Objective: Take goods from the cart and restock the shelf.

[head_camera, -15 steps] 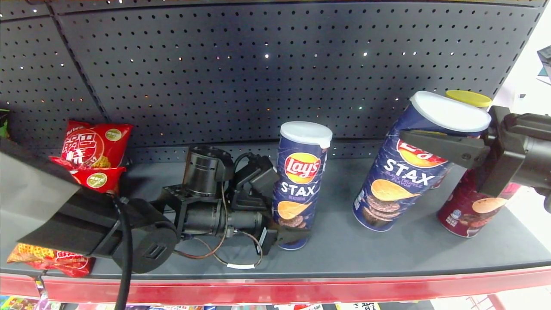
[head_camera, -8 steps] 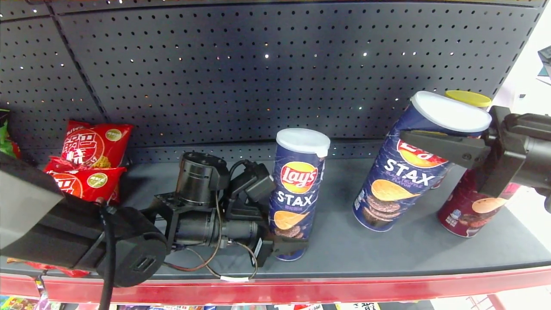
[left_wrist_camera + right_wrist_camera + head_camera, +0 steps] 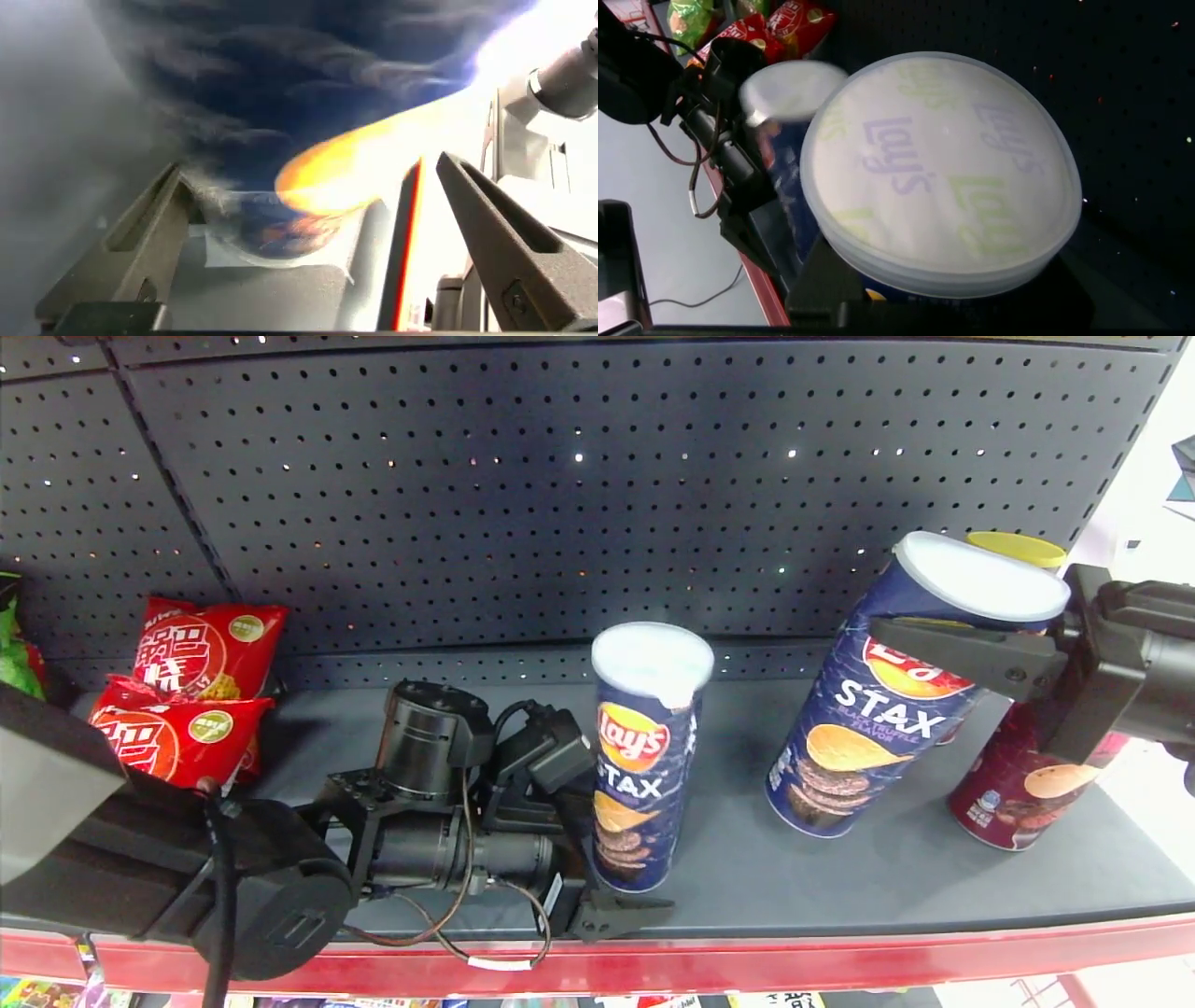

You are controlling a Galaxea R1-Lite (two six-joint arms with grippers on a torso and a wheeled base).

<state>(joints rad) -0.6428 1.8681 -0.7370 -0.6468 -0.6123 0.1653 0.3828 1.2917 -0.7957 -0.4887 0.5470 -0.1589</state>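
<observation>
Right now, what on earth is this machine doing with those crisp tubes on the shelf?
It is restocking a shop shelf, one tube per arm. The left gripper sits low at the base of the middle blue tube, with its fingers spread either side rather than squeezing, and the tube leans a little. The right gripper clamps a second blue tube near its lid, tilted, base down at the shelf, beside a dark red tube. Red snack bags lie at the left end.

Our left tool (image 3: 639,863) and right tool (image 3: 910,625) are matte black. Behind the left loop thin cables (image 3: 448,933).
</observation>
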